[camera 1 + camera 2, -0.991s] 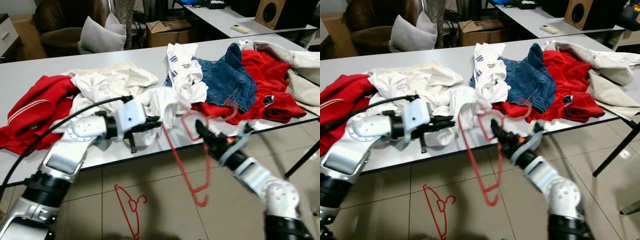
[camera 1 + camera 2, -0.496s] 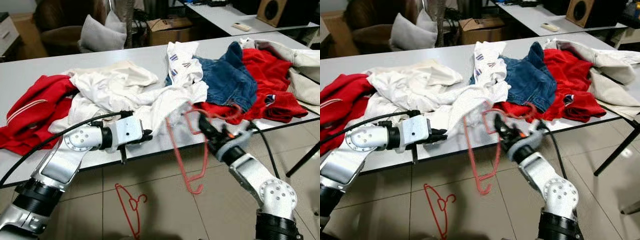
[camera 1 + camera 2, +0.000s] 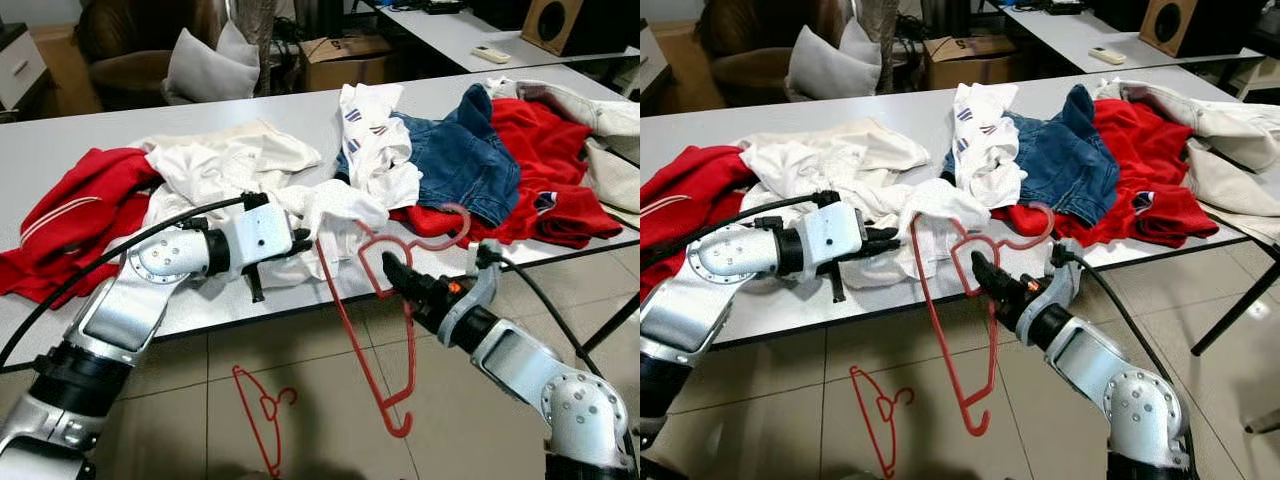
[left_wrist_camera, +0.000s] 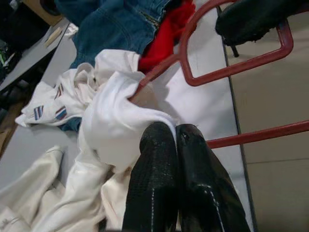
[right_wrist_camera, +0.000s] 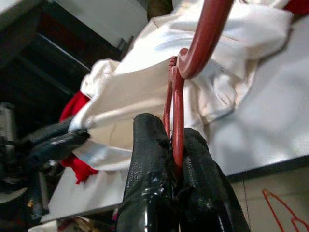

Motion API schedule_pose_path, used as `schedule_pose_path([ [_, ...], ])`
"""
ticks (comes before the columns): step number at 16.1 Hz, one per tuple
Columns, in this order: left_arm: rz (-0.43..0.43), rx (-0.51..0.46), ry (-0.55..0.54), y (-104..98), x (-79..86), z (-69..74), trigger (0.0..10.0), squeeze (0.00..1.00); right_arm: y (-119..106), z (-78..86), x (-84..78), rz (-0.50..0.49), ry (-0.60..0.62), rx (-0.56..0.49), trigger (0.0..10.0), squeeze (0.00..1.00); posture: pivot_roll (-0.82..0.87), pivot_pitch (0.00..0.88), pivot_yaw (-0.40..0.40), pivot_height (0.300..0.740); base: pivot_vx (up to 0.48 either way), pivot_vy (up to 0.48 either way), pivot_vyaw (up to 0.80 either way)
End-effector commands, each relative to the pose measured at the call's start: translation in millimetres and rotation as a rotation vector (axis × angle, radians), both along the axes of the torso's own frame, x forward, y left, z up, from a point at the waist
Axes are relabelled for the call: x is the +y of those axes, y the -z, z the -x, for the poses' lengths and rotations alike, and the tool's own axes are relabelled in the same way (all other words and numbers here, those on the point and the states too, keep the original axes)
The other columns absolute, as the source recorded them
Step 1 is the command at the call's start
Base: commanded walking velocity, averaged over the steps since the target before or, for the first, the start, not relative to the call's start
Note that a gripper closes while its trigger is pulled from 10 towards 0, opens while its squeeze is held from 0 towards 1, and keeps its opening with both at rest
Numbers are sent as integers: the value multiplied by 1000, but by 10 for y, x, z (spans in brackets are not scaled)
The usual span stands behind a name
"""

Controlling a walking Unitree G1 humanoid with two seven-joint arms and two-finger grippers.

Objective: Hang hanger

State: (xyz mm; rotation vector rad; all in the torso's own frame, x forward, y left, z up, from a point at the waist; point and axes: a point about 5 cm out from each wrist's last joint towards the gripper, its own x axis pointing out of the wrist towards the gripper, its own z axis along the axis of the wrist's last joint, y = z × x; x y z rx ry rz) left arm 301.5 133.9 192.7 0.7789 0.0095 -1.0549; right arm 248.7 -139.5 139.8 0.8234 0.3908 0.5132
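A red wire hanger (image 3: 362, 340) hangs slanted in front of the table edge, and my right gripper (image 3: 388, 268) is shut on it near its neck (image 5: 175, 101). The upper end of the hanger pokes into a white shirt (image 3: 335, 205) lifted off the clothes pile. Just left of that end, my left gripper (image 3: 300, 240) is shut on the white shirt (image 4: 116, 125), its black fingers (image 4: 159, 164) pressed together. The hanger's hook (image 3: 450, 228) curves over the table edge to the right.
The grey table (image 3: 60, 135) carries a red garment (image 3: 70, 215) at the left, blue jeans (image 3: 450, 160), another red garment (image 3: 540, 150) and a beige jacket (image 3: 610, 120). A second red hanger (image 3: 262, 410) lies on the tiled floor below. An armchair with a cushion (image 3: 200, 65) stands behind.
My left gripper has stayed at about the same height with the white shirt. My right gripper has kept the hanger at about the same place and height, with its upper end now in the lifted shirt.
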Motion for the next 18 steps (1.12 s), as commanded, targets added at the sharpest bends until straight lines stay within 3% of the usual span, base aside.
schedule_pose_path([
  [1,-29,32,-15,111,0,53,0,0,-63,46,-22,-34,12,-24,10000,0,-139,0,26,710,0,0,0],
  [5,-58,84,-21,281,-5,139,0,0,-52,80,-56,-72,53,1,10000,0,-145,0,25,710,0,0,0],
  [7,-9,110,20,238,-87,172,0,0,17,0,-88,-37,124,17,10000,0,-144,0,31,710,0,0,0],
  [10,-29,123,26,241,-76,162,0,0,46,-122,-104,-18,206,8,10000,0,-142,0,35,710,0,0,0],
  [11,-43,128,21,260,-56,158,0,0,27,-151,-85,-46,214,0,10000,0,-138,0,42,710,0,0,0],
  [12,-68,138,10,321,-18,159,0,0,-58,-214,-23,-196,223,-10,10000,0,-137,0,41,710,0,0,0],
  [13,-68,139,10,331,-17,159,0,0,-79,-234,-1,-233,219,-10,10000,0,-137,0,42,710,0,0,0],
  [17,-38,137,45,244,-59,138,0,0,19,-276,102,-203,188,33,10000,0,-132,0,50,710,0,0,0],
  [18,-42,163,86,234,-66,176,0,0,18,-315,98,-242,217,22,10000,0,-133,0,53,710,0,0,0],
])
